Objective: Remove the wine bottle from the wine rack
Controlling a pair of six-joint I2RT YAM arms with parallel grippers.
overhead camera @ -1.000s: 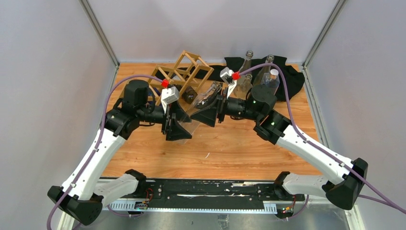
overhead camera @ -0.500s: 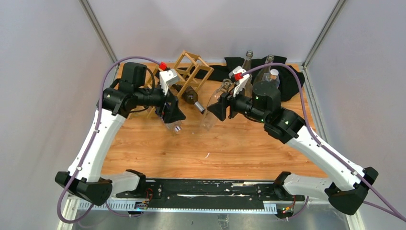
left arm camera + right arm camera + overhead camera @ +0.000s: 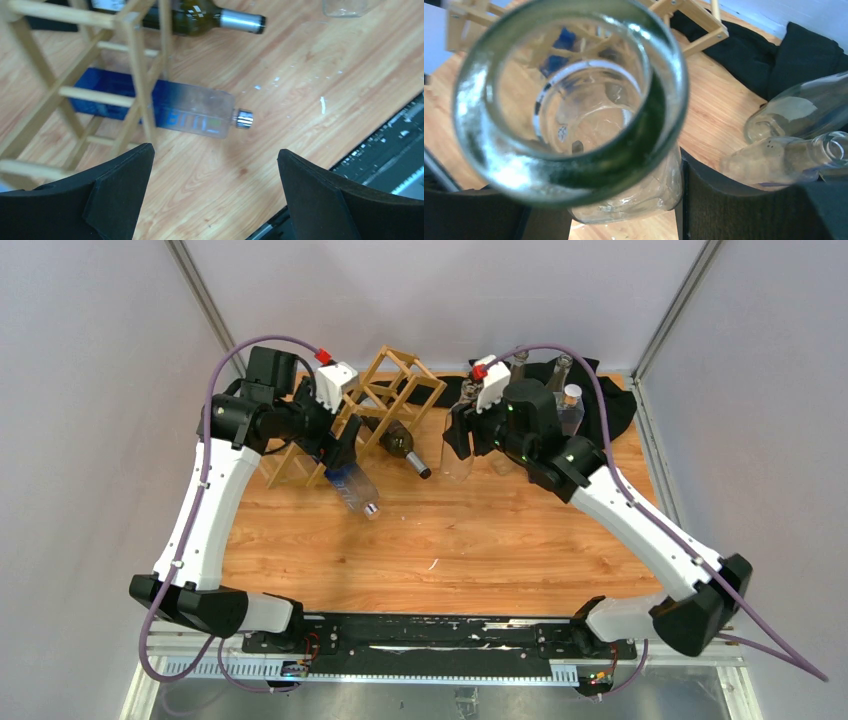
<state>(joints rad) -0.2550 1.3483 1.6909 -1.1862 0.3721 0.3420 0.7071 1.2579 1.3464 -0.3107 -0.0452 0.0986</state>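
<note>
The light-wood wine rack [image 3: 392, 398] stands at the back left of the table. A dark green wine bottle [image 3: 398, 443] lies in it, neck pointing out front. A blue-and-clear bottle [image 3: 352, 490] lies in a lower cell [image 3: 135, 65], cap toward the front [image 3: 190, 114]. My left gripper [image 3: 338, 455] hangs open above that bottle [image 3: 215, 170], holding nothing. My right gripper [image 3: 458, 435] is shut on a clear glass wine bottle [image 3: 461, 455], held upright just right of the rack. The bottle's mouth [image 3: 569, 100] fills the right wrist view, and its body sits between the fingers [image 3: 724, 200].
A black cloth [image 3: 610, 405] lies at the back right, with several clear bottles [image 3: 804, 110] on and beside it. Metal posts and grey walls close in the table. Small white flecks [image 3: 433, 564] lie on the wood near the front rail [image 3: 420, 645].
My left gripper has opened and drawn back and to the left toward the rack. The right arm has carried the clear bottle back and to the right, tipping it upright.
</note>
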